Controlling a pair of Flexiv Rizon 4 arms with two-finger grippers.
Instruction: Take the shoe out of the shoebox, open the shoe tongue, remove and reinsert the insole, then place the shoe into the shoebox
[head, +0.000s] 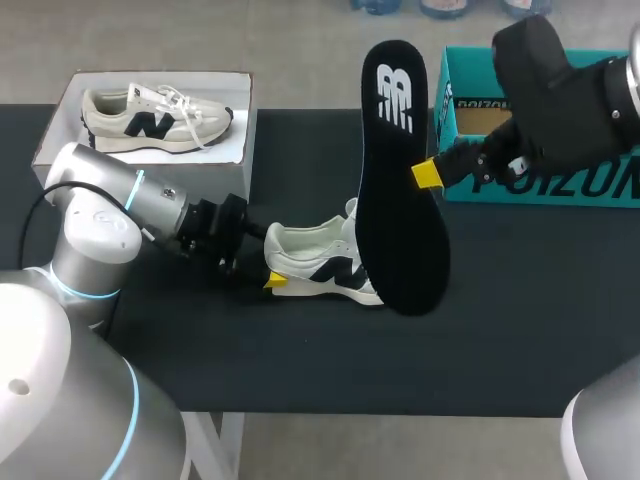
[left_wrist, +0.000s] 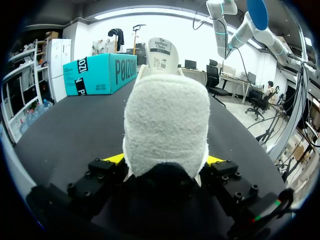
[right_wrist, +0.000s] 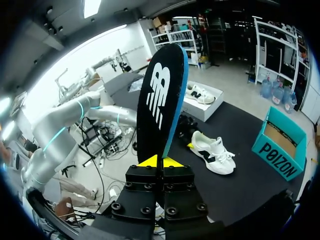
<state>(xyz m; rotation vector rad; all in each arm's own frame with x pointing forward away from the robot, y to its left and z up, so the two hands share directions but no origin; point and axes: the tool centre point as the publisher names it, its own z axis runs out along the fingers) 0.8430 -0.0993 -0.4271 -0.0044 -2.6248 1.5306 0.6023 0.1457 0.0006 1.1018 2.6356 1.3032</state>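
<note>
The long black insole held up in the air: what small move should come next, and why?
Probably the right gripper, shut on the long black insole, should tip it down and ease its lower end toward the opening of the white sneaker. The insole is out and hangs above the shoe, while the left gripper clamps the sneaker's heel on the black table, so reinserting looks due.

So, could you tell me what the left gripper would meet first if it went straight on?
The shoe: the left gripper is shut on its heel. Beyond it, open table.
</note>
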